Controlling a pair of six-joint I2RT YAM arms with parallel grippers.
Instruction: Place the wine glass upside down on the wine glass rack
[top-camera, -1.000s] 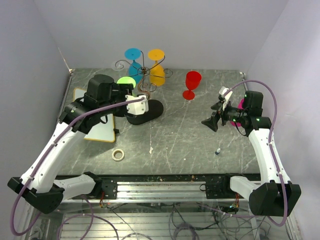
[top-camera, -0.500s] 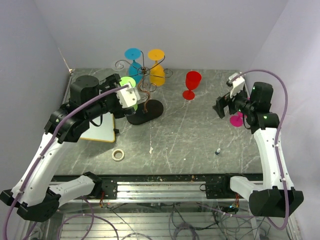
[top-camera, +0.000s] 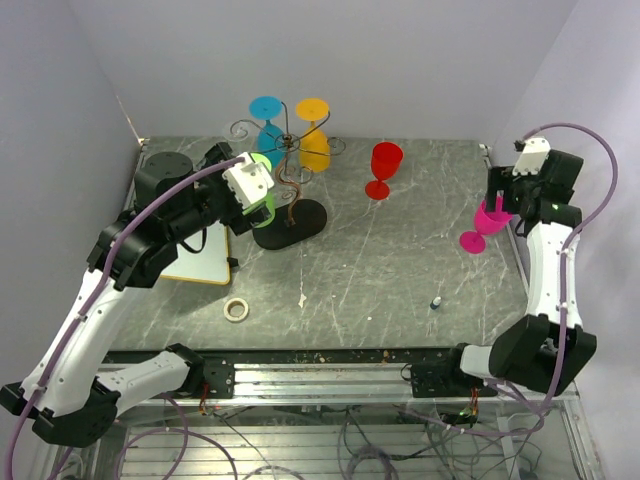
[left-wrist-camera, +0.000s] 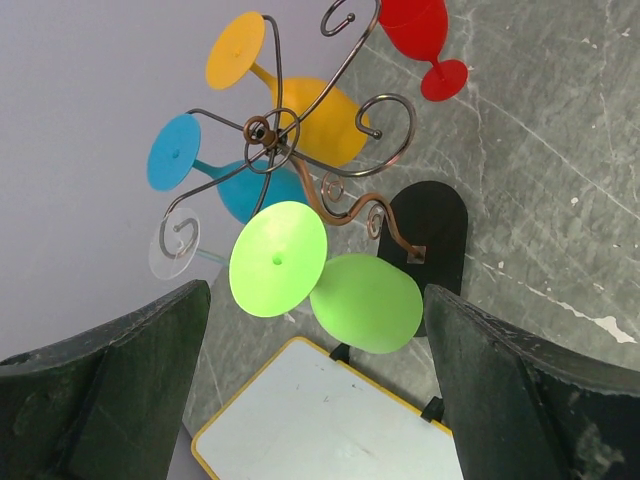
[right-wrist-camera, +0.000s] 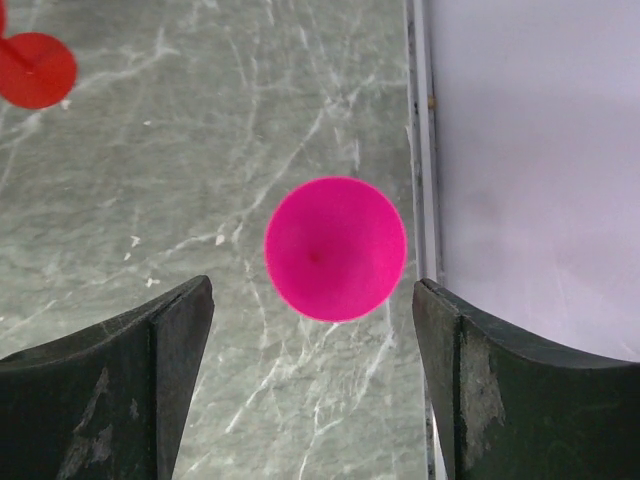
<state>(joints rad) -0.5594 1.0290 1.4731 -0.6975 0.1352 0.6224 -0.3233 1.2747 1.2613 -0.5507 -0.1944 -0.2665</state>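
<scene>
The wine glass rack (top-camera: 288, 148) stands at the back on its black oval base (top-camera: 300, 218); its scroll arms also show in the left wrist view (left-wrist-camera: 262, 130). A blue glass (top-camera: 268, 125) and a yellow glass (top-camera: 314, 138) hang on it upside down. A green wine glass (left-wrist-camera: 366, 302) hangs tilted, foot up, under a rack arm. My left gripper (left-wrist-camera: 315, 400) is open and empty, drawn back from the green glass. My right gripper (right-wrist-camera: 315, 380) is closing, still empty, above an upright pink wine glass (right-wrist-camera: 335, 248) at the table's right edge.
A red wine glass (top-camera: 384, 168) stands upright right of the rack. A white board with a yellow rim (left-wrist-camera: 330, 420) lies under my left gripper. A tape roll (top-camera: 236, 309) and a small blue item (top-camera: 436, 301) lie near the front. The side wall (right-wrist-camera: 530, 150) is close to the pink glass.
My right arm has swung from the table's middle right out to the right edge, over the pink glass. My left arm has drawn back a little from the rack.
</scene>
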